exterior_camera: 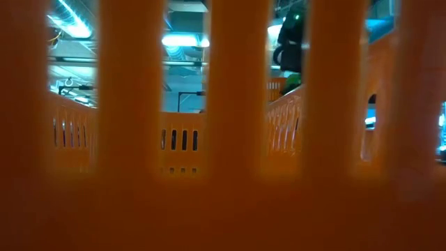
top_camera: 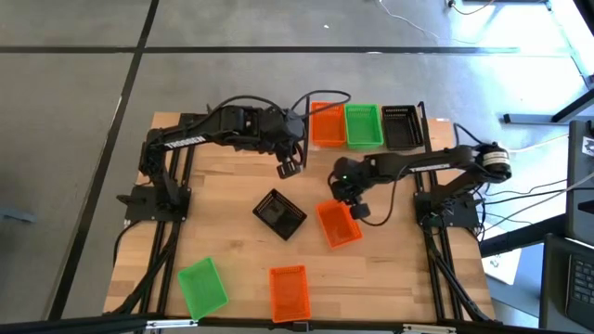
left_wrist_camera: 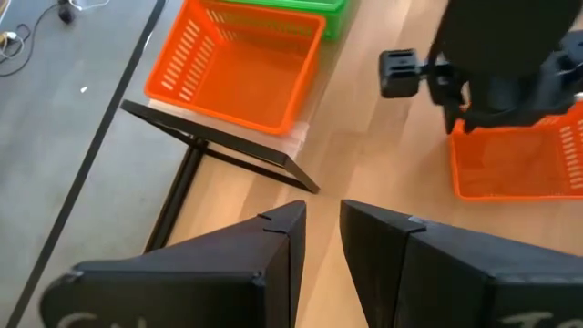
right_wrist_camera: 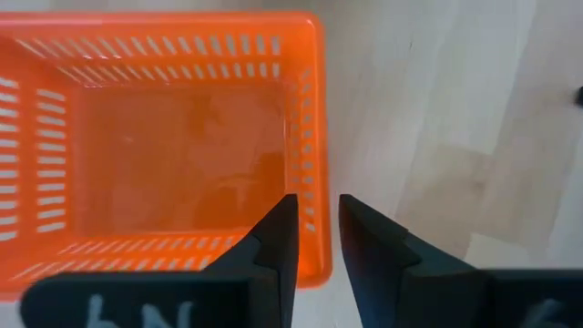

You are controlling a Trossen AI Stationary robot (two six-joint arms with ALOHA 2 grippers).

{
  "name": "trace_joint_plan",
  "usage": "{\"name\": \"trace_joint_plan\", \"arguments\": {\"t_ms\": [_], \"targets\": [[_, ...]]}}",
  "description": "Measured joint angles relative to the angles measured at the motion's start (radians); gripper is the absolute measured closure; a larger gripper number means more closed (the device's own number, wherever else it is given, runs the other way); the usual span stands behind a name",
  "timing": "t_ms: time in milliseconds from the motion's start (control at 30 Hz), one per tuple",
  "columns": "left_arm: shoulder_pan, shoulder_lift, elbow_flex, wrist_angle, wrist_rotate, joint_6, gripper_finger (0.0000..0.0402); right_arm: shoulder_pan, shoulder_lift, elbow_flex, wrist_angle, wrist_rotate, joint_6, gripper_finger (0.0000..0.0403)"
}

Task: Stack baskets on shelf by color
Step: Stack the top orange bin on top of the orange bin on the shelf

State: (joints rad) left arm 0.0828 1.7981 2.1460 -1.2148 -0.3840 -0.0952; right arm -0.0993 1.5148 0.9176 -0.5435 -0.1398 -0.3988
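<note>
On the shelf (top_camera: pixel 426 125) at the table's far edge stand an orange basket (top_camera: pixel 327 123), a green one (top_camera: pixel 363 125) and a black one (top_camera: pixel 401 126), side by side. A loose orange basket (right_wrist_camera: pixel 173 146) lies right of the table's middle. My right gripper (right_wrist_camera: pixel 317 205) hangs open over it, one finger above its inside and one outside its side wall (right_wrist_camera: pixel 314 137). My left gripper (left_wrist_camera: pixel 322 211) is open with nothing in it, above the bare table in front of the shelf's orange basket (left_wrist_camera: pixel 232 68).
A black basket (top_camera: pixel 279 213) lies at the table's middle. A green basket (top_camera: pixel 201 286) and another orange one (top_camera: pixel 289 291) sit near the front edge. The latter's wall (exterior_camera: pixel 223 139) fills the low view. Bare wood lies between the shelf and the loose baskets.
</note>
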Motion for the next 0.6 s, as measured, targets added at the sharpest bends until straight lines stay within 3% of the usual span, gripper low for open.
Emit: {"name": "trace_joint_plan", "arguments": {"t_ms": [433,600], "targets": [[-0.008,0.0,0.0,-0.002,0.0,-0.002,0.0337,-0.002,0.158,0.0,0.032,0.023,-0.05,0.0322],[-0.008,0.0,0.0,-0.006,0.0,-0.002,0.0337,-0.002,0.167,0.0,0.034,0.014,-0.015,0.0366]]}}
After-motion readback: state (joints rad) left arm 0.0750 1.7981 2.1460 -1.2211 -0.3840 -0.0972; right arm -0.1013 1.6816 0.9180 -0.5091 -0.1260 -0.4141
